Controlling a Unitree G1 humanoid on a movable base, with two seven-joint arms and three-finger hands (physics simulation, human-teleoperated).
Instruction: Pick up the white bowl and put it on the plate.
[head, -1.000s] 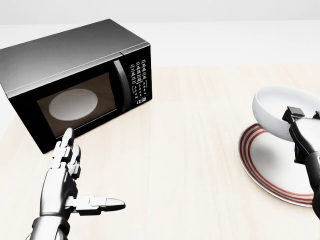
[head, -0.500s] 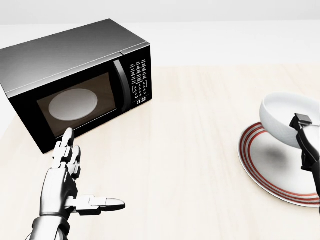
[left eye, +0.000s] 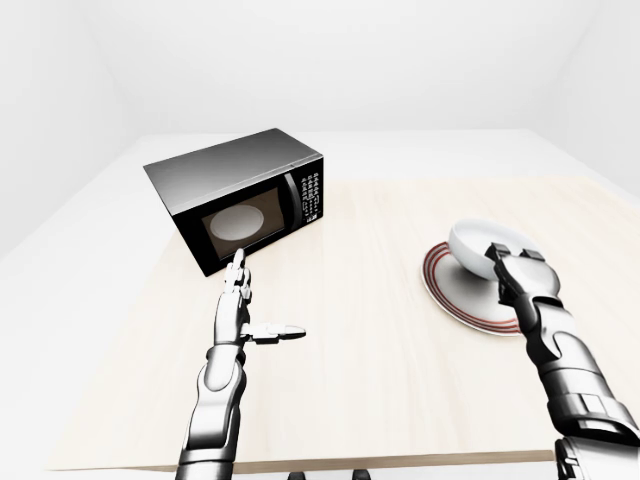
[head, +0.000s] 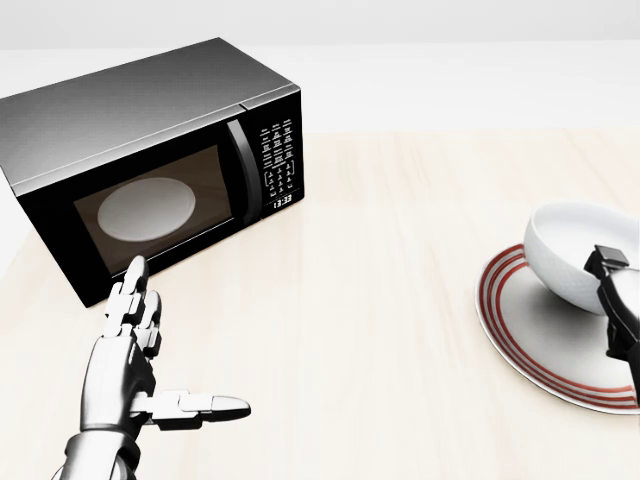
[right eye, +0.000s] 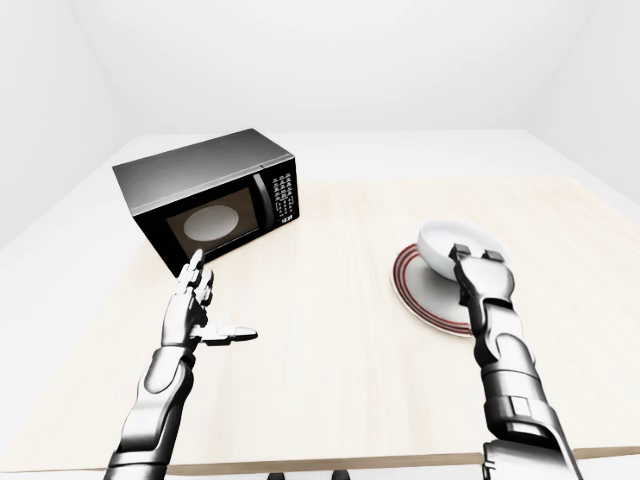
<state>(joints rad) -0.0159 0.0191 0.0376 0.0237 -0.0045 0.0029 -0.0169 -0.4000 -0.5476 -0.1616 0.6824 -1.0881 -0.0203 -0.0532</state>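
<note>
At right, a white bowl (head: 575, 250) sits on a white plate (head: 540, 340) ringed with red stripes. Upper left, a black microwave (head: 150, 160). The desk (head: 380, 330) is pale wood grain.

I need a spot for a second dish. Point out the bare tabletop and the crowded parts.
The widest bare patch lies mid-table, bordered by the microwave at the view's left and the red-rimmed plate at its right. The strip above the plate is also bare. It is crowded at the plate, where the white bowl and right hand sit, and around the left hand below the microwave.

Bare table (head: 400, 300) between microwave (head: 150, 160) (left) and plate (head: 520, 335); right edge occupied by plate and right hand.
</note>
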